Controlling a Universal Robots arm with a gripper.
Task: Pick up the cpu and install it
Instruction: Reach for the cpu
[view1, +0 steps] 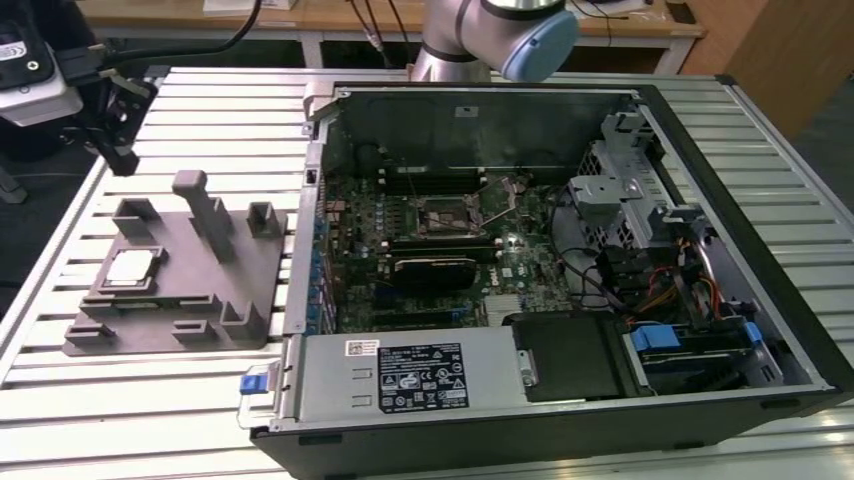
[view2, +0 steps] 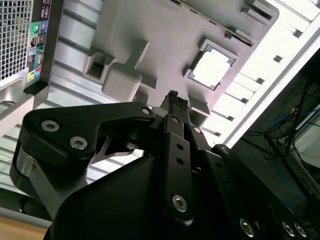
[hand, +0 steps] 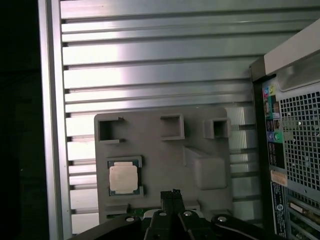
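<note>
Glare whitens the slatted table and cpu; case interior dim, shadowed.

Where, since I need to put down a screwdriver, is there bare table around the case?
Bare slatted table lies between the grey fixture and the far edge, and along the exterior view's right of the computer case. The fixture holding the cpu and the case interior are crowded.

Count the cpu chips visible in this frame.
1. The cpu lies in a recess of the grey holder, to the exterior view's left of the computer case. Others may be hidden inside the case.
</note>
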